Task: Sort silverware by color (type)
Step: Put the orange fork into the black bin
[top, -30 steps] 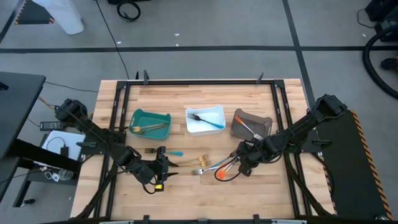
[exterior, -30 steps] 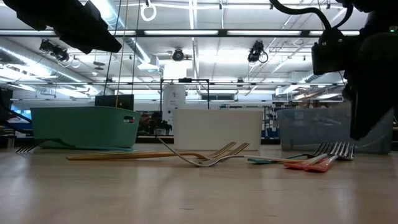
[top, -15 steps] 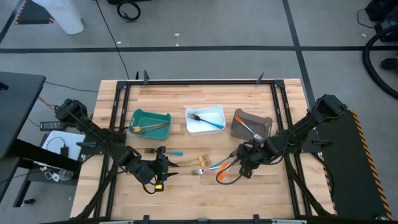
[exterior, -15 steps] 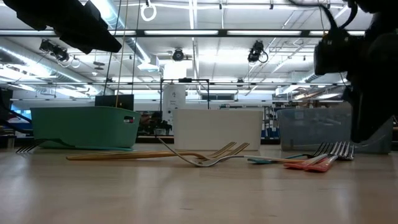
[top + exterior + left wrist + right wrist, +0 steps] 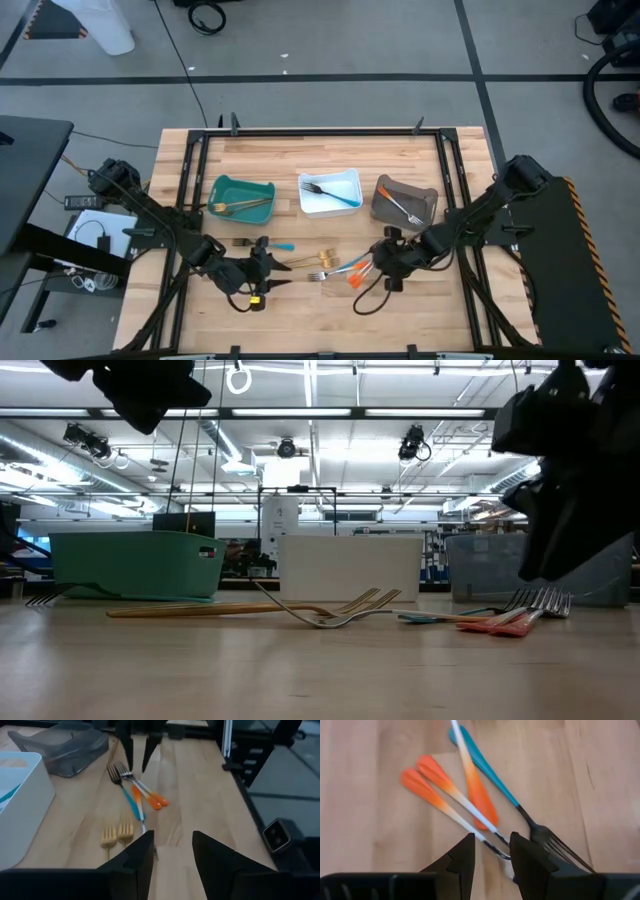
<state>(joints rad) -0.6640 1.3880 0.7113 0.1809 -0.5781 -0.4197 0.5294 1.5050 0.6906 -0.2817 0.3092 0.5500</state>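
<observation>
On the table's middle lie two gold forks (image 5: 113, 834), a blue-handled fork (image 5: 495, 782) and three orange-handled pieces (image 5: 442, 787), crossed in a loose heap (image 5: 345, 268). Another blue-handled fork (image 5: 268, 245) lies farther left. My right gripper (image 5: 492, 852) hangs open just above the heap, pointing steeply down, its fingers on either side of two orange pieces' thin necks (image 5: 487, 840); no touch shows. My left gripper (image 5: 172, 850) is open, left of the gold forks, pointing toward them and holding nothing.
At the back stand a teal bin (image 5: 225, 190) with gold pieces, a white bin (image 5: 345, 178) with a blue-handled fork, and a grey bin (image 5: 385, 195) with a fork. A dark cable loops on the wood (image 5: 372, 297) near my right gripper. Bare wood lies toward the near edge.
My right gripper has rolled about its own axis, tipped steeper and shifted a little toward the table's left, over the orange-handled pieces. My left gripper has tipped slightly in place. The silverware has not moved.
</observation>
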